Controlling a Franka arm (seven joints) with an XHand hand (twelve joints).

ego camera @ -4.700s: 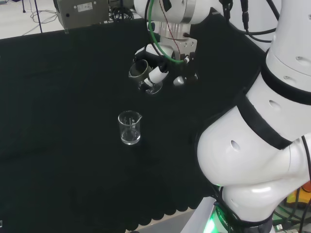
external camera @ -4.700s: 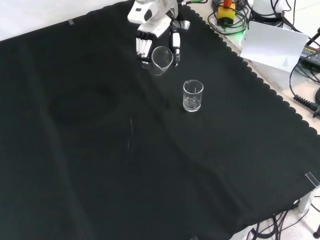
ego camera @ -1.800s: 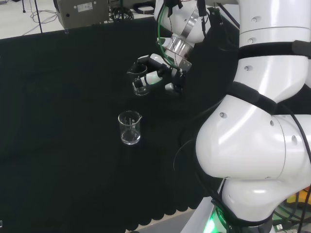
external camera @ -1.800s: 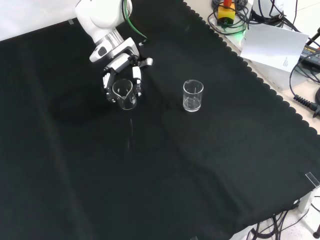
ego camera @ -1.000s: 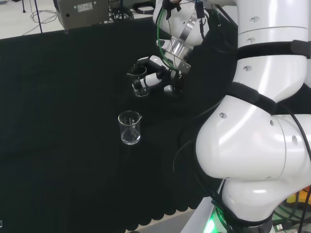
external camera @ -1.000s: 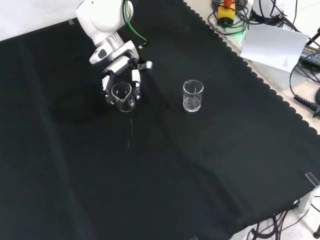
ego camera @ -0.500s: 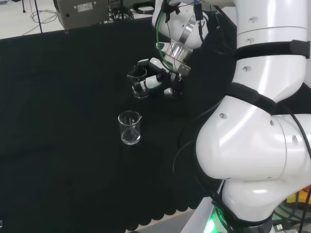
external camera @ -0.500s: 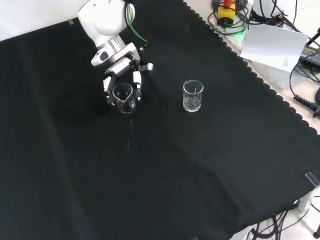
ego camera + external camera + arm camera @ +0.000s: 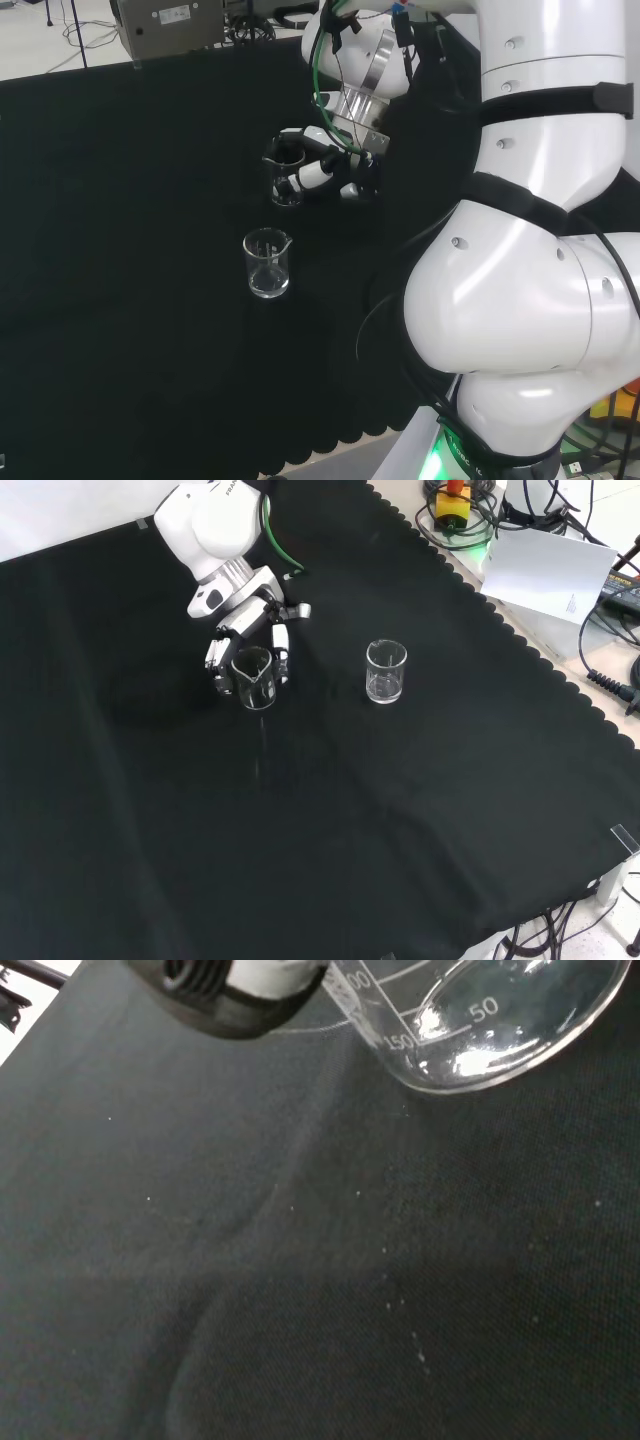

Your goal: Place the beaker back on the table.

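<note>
Beaker [image 9: 254, 677] sits upright, at or just above the counter [image 9: 400, 810], with the robot hand [image 9: 247, 640] curled round it. Risk: fingers dragging the glass on release, tipping it. Second beaker [image 9: 386, 671] stands well apart.

place: robotics lab, test bench
bench: black cloth [image 9: 400, 810] with scalloped edge, taped down at the corners
arm: white robot arm [image 9: 530, 300] mounted at the bench
ware: clear graduated glass beakers [image 9: 386, 671] on the cloth
surroundings: cable bundles [image 9: 610, 630], grey equipment box [image 9: 165, 25] past the far edge, white floor
</note>
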